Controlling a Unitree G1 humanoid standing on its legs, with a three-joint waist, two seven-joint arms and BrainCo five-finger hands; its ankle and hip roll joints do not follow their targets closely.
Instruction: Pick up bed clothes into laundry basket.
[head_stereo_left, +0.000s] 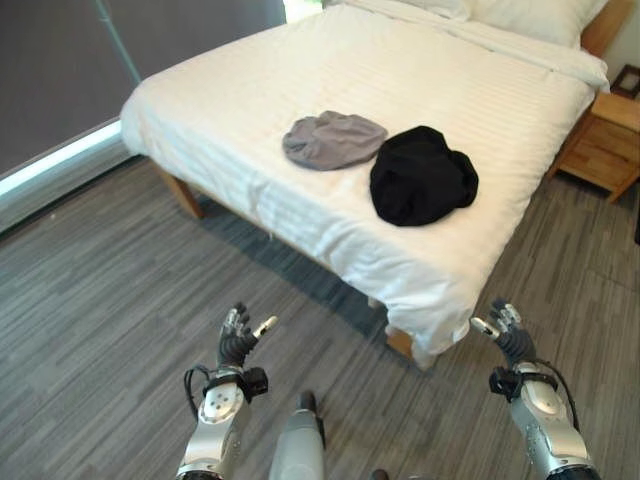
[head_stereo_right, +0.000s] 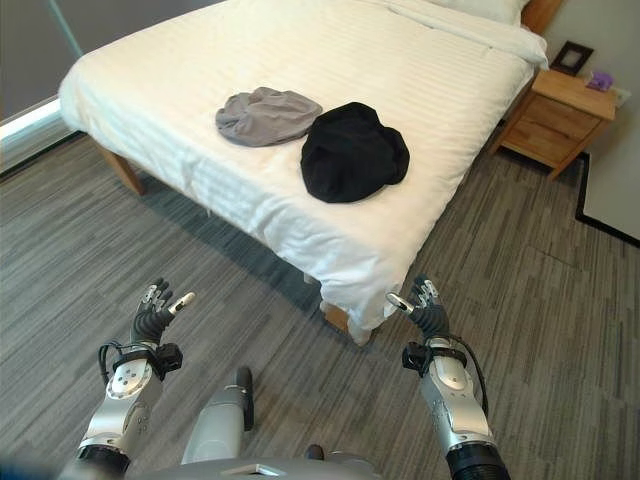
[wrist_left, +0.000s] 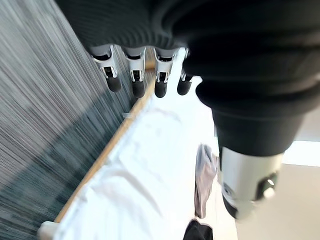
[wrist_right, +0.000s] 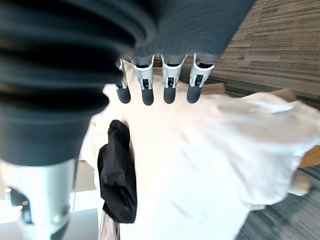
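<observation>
Two garments are seen lying on the bed (head_stereo_left: 300, 90), near its middle: a grey garment (head_stereo_left: 333, 139) in a loose flattened heap, and a black garment (head_stereo_left: 422, 175) bunched just beside it, their edges touching or nearly so (contact cannot be confirmed). Both rest on the white striped cover, well in from the edge, so neither can be slid off without a reach over the mattress.

The left hand (head_stereo_left: 238, 338) is held low over the grey plank floor (head_stereo_left: 100, 300), fingers (wrist_left: 136, 82) straight and spread, nothing held. The right hand (head_stereo_right: 425, 308) is raised likewise beside the bed corner, fingers (wrist_right: 170, 85) extended and relaxed, nothing held. Both are well apart from the clothes. The palms-forward, open posture is judged to be a ready stance: the hands are kept clear of the bed frame and pre-opened so that cloth can be gathered once within reach.

In each wrist view the bed is seen past the fingertips, with the garments lying further along the cover.

A wooden nightstand (head_stereo_right: 560, 115) stands at the far side of the bed, by the pillows (head_stereo_left: 530, 20); it plays no part.

Stage is judged as approach; no pick has been made. The black garment lies nearer the right hand and would likely be reached first. Soft, slumped cloth is expected to need a full closing of the fingers and may trail when lifted.
</observation>
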